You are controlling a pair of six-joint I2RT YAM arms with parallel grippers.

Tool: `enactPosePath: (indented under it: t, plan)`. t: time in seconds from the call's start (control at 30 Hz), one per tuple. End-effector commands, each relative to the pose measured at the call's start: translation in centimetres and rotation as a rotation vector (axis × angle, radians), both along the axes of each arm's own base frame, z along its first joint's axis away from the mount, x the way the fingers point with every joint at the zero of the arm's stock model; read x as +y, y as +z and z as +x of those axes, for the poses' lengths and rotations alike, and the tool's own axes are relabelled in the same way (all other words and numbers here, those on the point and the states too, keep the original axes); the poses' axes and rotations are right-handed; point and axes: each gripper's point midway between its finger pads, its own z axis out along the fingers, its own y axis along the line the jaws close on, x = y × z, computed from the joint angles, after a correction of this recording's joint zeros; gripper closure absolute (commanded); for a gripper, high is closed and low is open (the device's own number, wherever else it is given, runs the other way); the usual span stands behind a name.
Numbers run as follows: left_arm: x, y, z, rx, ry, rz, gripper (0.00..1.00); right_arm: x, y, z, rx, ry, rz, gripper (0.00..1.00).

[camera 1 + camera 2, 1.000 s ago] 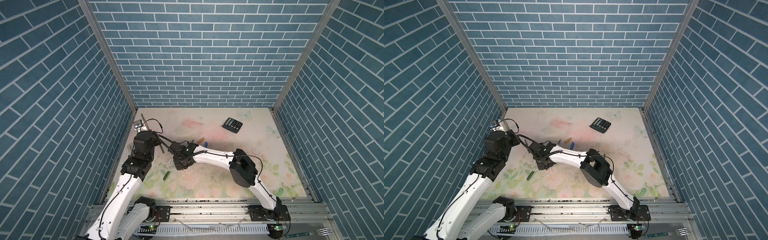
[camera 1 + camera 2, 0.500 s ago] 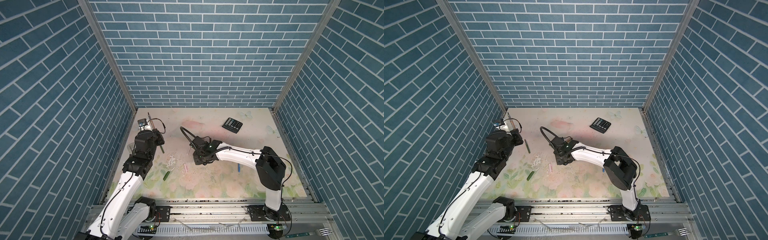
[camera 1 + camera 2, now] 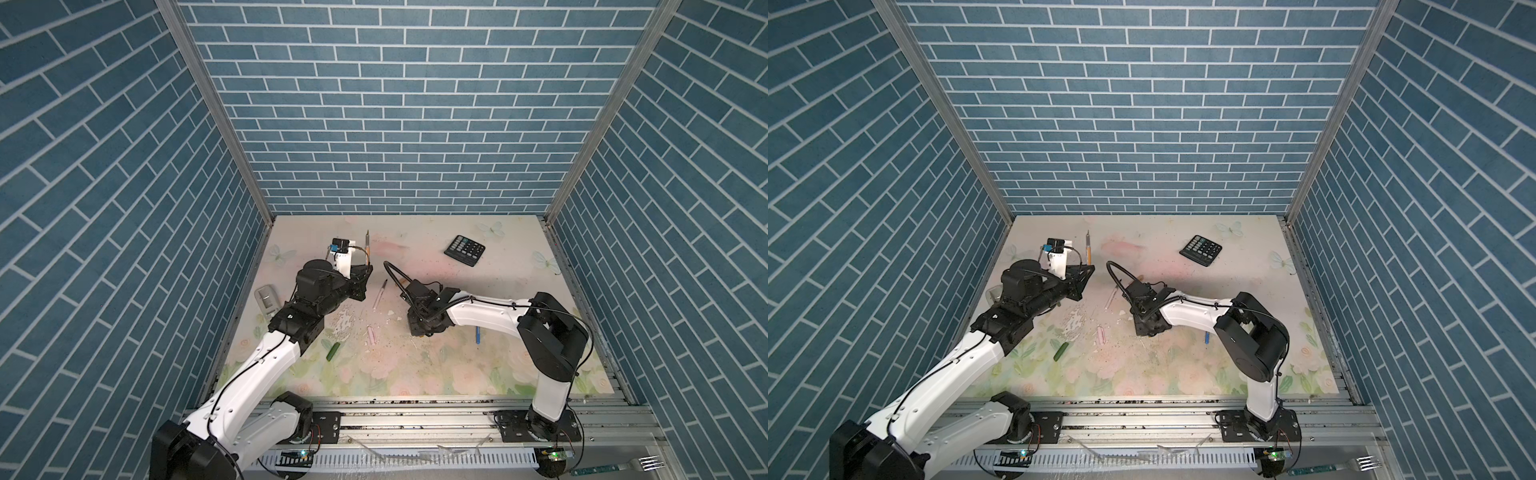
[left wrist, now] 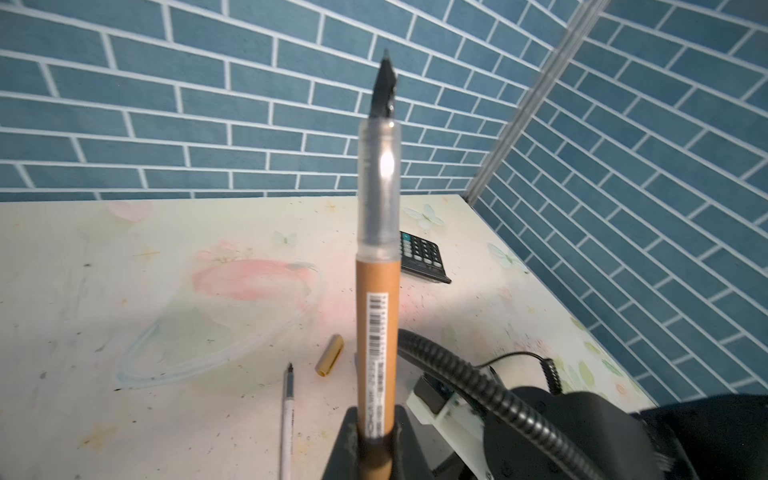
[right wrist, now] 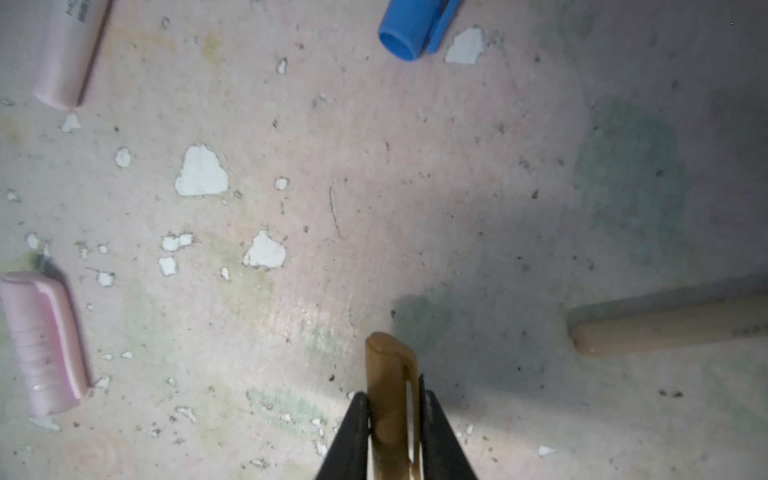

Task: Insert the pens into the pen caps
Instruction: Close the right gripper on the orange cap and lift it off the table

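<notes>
My left gripper [image 4: 376, 442] is shut on the lower end of the brown pen [image 4: 377, 316]. The pen stands up with its dark tip toward the back wall, and it shows in both top views [image 3: 367, 249] [image 3: 1088, 248]. My right gripper [image 5: 392, 419] is shut on a brown pen cap [image 5: 390, 374] and points down close over the table [image 3: 422, 328]. Around it lie a pink cap [image 5: 41, 345], a blue cap [image 5: 409, 31] and a tan pen's end [image 5: 665, 328]. A white-pink pen [image 3: 380, 293] and a tan cap [image 4: 329, 355] lie between the arms.
A calculator [image 3: 464, 250] sits at the back right. A blue pen [image 3: 478, 335] lies under the right arm and a green piece [image 3: 333, 351] under the left arm. A grey object [image 3: 267, 299] rests by the left wall. A fork [image 3: 640, 462] lies outside the front rail.
The right gripper has moved to the right and stayed low over the table. The left gripper has swung right toward the middle of the table and now holds the pen upright.
</notes>
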Motion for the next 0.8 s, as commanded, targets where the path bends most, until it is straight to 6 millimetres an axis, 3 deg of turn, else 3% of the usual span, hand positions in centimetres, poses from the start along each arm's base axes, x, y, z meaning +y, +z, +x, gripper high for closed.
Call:
enactPosePath:
  t: [0.0,0.27,0.5,0.7,0.77]
  plan:
    - [-1.5,1.8,-0.8,-0.058,-0.083,-0.011,1.0,-0.1,0.0,-0.4,0.007,0.001,0.002,0.73]
    - [-2.0,1.9,-0.9,-0.062,-0.114,-0.023,1.0,-0.2,1.5,-1.1,0.033,0.06,0.026,0.62]
    - [-2.0,1.8,-0.9,-0.059,-0.116,-0.019,1.0,0.1,4.2,-1.6,0.037,0.109,0.068,0.56]
    - [-2.3,1.9,-1.1,-0.059,-0.135,-0.027,1.0,-0.3,4.8,-1.6,0.068,0.115,0.122,0.58]
    - [-2.3,1.9,-1.1,-0.057,-0.139,-0.029,1.0,-0.6,4.6,-1.3,0.079,0.107,0.15,0.63]
